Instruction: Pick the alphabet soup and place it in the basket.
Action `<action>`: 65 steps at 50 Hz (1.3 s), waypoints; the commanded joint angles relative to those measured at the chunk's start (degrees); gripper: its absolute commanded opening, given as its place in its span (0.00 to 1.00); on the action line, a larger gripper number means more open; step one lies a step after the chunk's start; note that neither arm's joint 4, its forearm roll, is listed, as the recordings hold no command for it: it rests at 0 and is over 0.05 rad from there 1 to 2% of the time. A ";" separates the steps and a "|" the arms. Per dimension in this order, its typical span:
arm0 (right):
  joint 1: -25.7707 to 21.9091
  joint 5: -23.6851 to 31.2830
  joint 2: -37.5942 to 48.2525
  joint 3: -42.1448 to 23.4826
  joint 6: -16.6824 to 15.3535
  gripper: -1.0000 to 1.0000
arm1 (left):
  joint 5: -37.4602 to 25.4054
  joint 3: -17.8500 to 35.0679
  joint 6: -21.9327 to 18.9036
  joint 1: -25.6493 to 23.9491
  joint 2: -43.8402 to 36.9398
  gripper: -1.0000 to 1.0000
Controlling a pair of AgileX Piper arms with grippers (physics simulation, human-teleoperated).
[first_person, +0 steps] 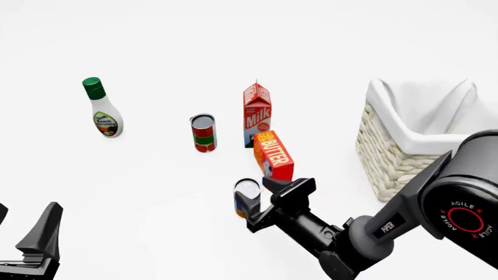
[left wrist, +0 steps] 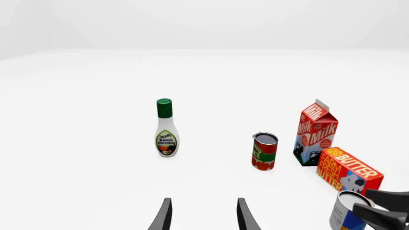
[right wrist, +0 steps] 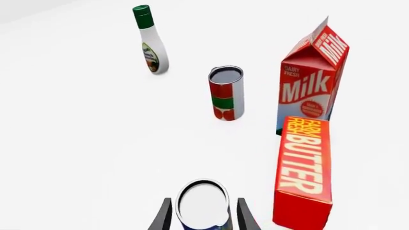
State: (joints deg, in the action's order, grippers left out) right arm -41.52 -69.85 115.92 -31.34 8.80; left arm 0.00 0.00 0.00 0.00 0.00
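Silver lid: the soup (right wrist: pixel 203 203) stands upright on the table (first_person: pixel 155 192), low centre of the front view, just beside the butter (first_person: pixel 273 154).
Right pincer (right wrist: pixel 201 215): fingers open, one on each side of the can; whether they touch it I cannot tell.
Grip: I'd seat the fingers lower on the label before closing, keeping the can upright and off the butter.
Lift: straight up first, I'd say.
Basket (first_person: pixel 389 154): at the right edge of the front view.
Left pincer (left wrist: pixel 203 215): open, empty, away from everything.
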 commanded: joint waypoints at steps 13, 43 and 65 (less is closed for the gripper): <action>-0.44 -0.02 2.48 -1.60 0.39 1.00 | 0.00 0.00 0.00 0.00 0.00 1.00; -0.73 -0.01 6.99 -4.40 0.70 1.00 | 0.00 0.00 0.00 0.00 0.00 1.00; -0.61 0.00 8.98 -5.61 0.74 1.00 | 0.00 0.00 0.00 0.00 0.00 1.00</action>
State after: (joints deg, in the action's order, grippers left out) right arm -42.18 -69.84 124.12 -36.48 9.51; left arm 0.00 0.00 0.00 0.00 0.00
